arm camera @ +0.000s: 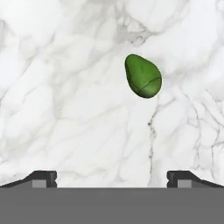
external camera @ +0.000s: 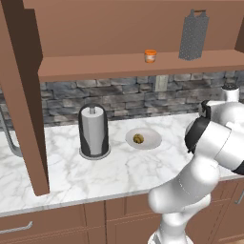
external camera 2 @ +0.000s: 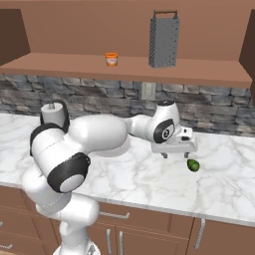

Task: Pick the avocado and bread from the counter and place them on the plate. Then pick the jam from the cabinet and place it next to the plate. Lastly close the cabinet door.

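The arm reaches out over the worktop [external camera 2: 124,174], and its gripper [external camera 2: 177,153] hangs well above the marble with the jaws spread wide and nothing between them. In the hand view the two dark fingertips [arm camera: 43,178] stand far apart at the bottom edge, and the avocado [arm camera: 142,76] lies on the veined marble ahead of them, nearer the right-hand tip than the left, clear of both. From the right base view the avocado [external camera 2: 193,165] sits on the worktop, a touch lower right of the gripper, not touched. Over in the left base view the plate [external camera: 143,138] rests on the worktop [external camera: 66,176] right of the paper-towel holder [external camera: 94,132], and the bread [external camera: 138,138] lies on it, near its middle. Up above, the cabinet [external camera: 119,28] stands open, its cabinet door [external camera: 24,95] swung out at the left of that view. On the shelf the jam [external camera: 150,56] stands upright, and the tall grey grater [external camera: 193,35] stands well to its right; the right base view shows the same pair, jam [external camera 2: 111,59] left and grater [external camera 2: 164,40] right, apart from one another. Behind the worktop runs a grey stone backsplash [external camera 2: 74,94] with a pale wall outlet [external camera 2: 147,90] set into it.
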